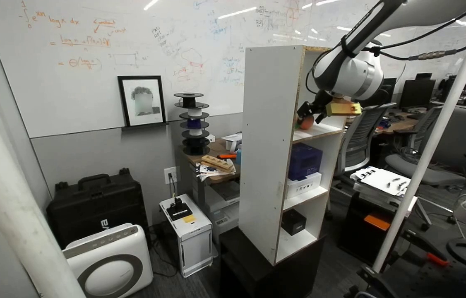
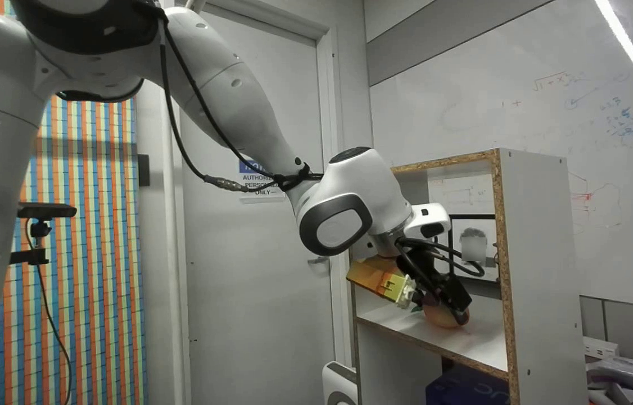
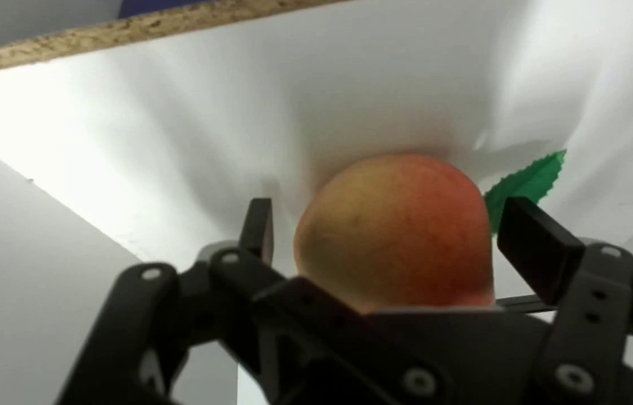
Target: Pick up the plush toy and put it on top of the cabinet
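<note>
Plush toy: lay mid-frame in the wrist view, in the uppermost compartment of the cabinet; was probably light, soft.
Tool: stood wide astride it.
Leaf: seemed a poor hold; the round middle promised better.

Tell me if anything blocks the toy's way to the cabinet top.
Yes: the toy is inside the cabinet, with the top panel overhead, in between. The toy probably must come out before going up.
</note>
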`<action>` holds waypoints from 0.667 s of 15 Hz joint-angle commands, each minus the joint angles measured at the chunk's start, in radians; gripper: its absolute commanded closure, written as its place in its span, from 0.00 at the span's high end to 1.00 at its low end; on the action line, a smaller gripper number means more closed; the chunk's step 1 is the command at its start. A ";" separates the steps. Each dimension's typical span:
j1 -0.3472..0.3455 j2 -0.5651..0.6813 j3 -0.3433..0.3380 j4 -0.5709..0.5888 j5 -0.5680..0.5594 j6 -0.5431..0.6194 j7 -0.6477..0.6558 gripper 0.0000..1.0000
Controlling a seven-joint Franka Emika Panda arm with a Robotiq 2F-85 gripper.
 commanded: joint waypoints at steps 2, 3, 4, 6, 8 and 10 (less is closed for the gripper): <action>-0.045 0.030 0.065 0.047 0.077 0.074 -0.037 0.68; -0.052 0.025 0.076 0.045 0.082 0.082 -0.041 0.58; -0.059 0.018 0.084 0.040 0.086 0.088 -0.042 0.54; -0.062 -0.013 0.079 0.014 0.070 0.069 -0.036 0.53; -0.041 -0.069 0.034 -0.037 0.023 0.013 -0.018 0.53; -0.018 -0.142 -0.028 -0.095 -0.059 -0.086 0.009 0.53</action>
